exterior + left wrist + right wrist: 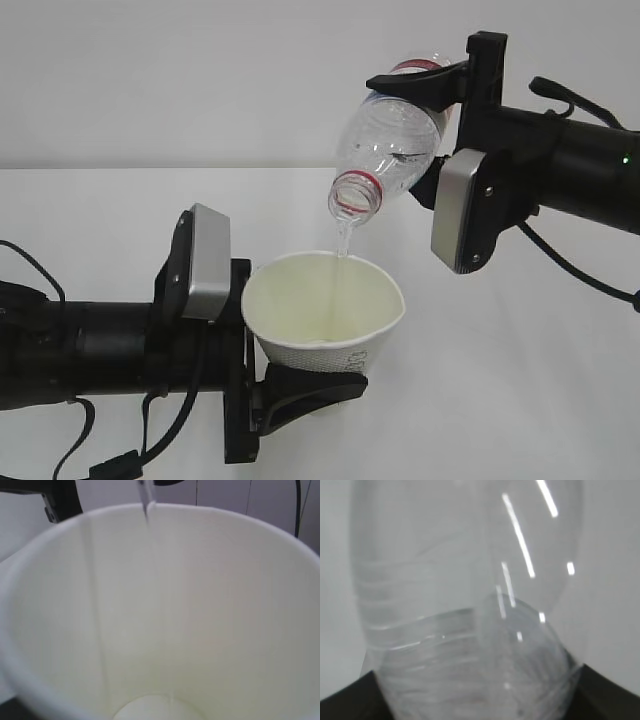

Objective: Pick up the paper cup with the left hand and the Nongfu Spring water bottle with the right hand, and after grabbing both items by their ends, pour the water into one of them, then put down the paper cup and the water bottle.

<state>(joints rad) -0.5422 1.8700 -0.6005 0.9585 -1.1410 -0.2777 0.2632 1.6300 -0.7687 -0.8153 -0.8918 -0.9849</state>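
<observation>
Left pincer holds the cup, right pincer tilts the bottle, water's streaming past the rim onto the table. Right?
Not quite. The water isn't missing: the exterior view shows the stream falling from the bottle inside the rim of the cup, and the left wrist view shows it entering too. The rest stands: left pincer holds the cup, right pincer tilts the bottle.

The paper cup is seen as white outside, with dark markings low on its wall, and pale cream inside. The Nongfu Spring water bottle is shown as clear, ribbed plastic, ringed in red at the neck, with a red label edge. The water is colourless. The table is rendered white, the arms black with grey housings.
</observation>
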